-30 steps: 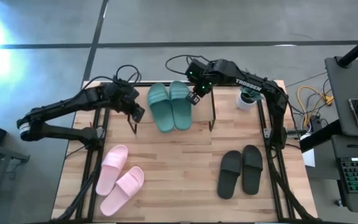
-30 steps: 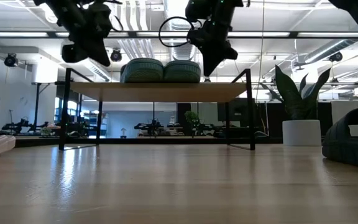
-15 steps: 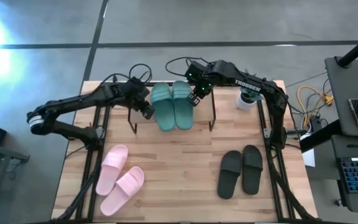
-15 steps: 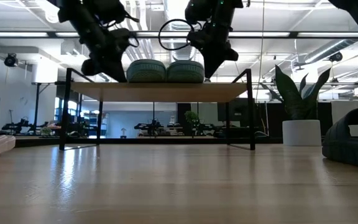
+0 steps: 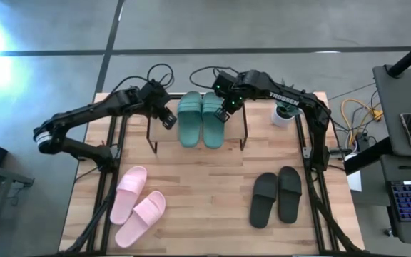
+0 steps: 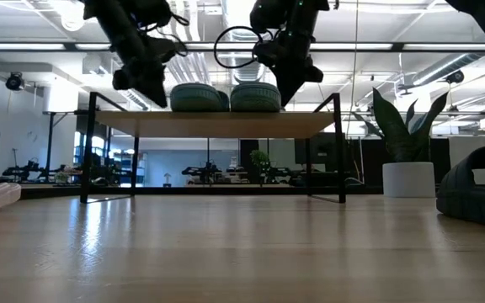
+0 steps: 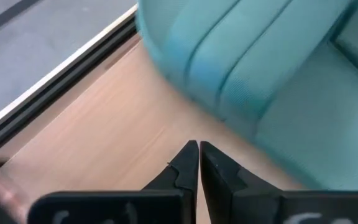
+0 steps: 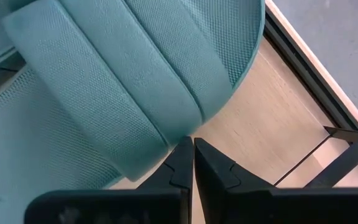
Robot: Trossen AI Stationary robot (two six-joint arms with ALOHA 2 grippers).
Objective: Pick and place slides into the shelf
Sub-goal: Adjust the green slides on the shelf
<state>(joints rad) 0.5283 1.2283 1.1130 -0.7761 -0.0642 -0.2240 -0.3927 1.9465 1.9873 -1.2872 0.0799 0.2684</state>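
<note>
The dark green slides (image 5: 202, 120) lie side by side, soles down, on the shelf's wooden top board (image 6: 217, 124). My left gripper (image 5: 168, 120), shut, stands over the board just beyond the left slide's outer side (image 7: 229, 93). My right gripper (image 5: 225, 113), also shut, is at the right slide's outer side. In the low view, both grippers (image 6: 146, 80) (image 6: 289, 84) come down on either side of the pair (image 6: 226, 97). The pink slides (image 5: 140, 207) and the black slides (image 5: 277, 196) lie on the table. My left gripper's shut fingertips (image 7: 194, 152) point down and slant toward the left green slide's outer edge (image 7: 213, 112); I cannot tell whether they touch it. My right gripper's shut fingertips (image 8: 188, 149) meet the right green slide's outer side where the strap joins the sole (image 8: 176, 134), from above, slanting down. The slide lies flat on the board.
The pink pair is at the table's near left and the black pair at its near right. A small white pot with a plant (image 5: 284, 113) stands at the far right beside the shelf. The shelf's black wire legs (image 5: 245, 132) reach down to the table.
My left gripper has gone toward the table's right and far edges and rolled a little, pushing the left green slide. The green pair has turned from slanting to straight and slid a little right along the board, toward my right gripper.
</note>
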